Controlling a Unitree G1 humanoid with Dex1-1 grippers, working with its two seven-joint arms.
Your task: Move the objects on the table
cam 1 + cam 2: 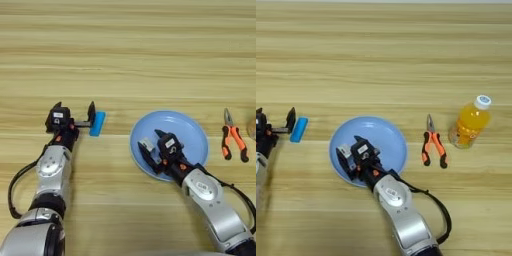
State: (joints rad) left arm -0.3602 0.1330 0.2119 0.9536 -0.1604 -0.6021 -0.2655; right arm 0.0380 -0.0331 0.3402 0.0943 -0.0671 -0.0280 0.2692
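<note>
- Nearest the robot, the right arm comes up from the lower edge of the view and ends at the right gripper [152, 145], which sits over the near left part of the blue plate [187, 130].
- The right gripper's two black fingers are spread around a small grey-silver block [147, 145]; whether they press on the block, and whether it rests on the plate, I cannot tell.
- The blue plate lies flat on the table [128, 60], and the part of it away from the gripper is bare.
- To the left of the plate, well apart from it, the left arm runs up from the lower left corner to the left gripper [75, 112]; its fingers are parted and hold nothing.
- A small blue block [97, 123] lies on the table just beside the left gripper's plate-side finger, between that gripper and the plate; contact cannot be made out.
- The pliers [433, 142], with orange-and-black handles, lie on the table near the plate on its right side, jaws pointing away from the robot, handles toward it.
- Further right of the plate, past the pliers, a bottle of orange drink [470, 124] with a white cap stands upright.
- Beyond the plate, the wooden planks run across to the far edge.
</note>
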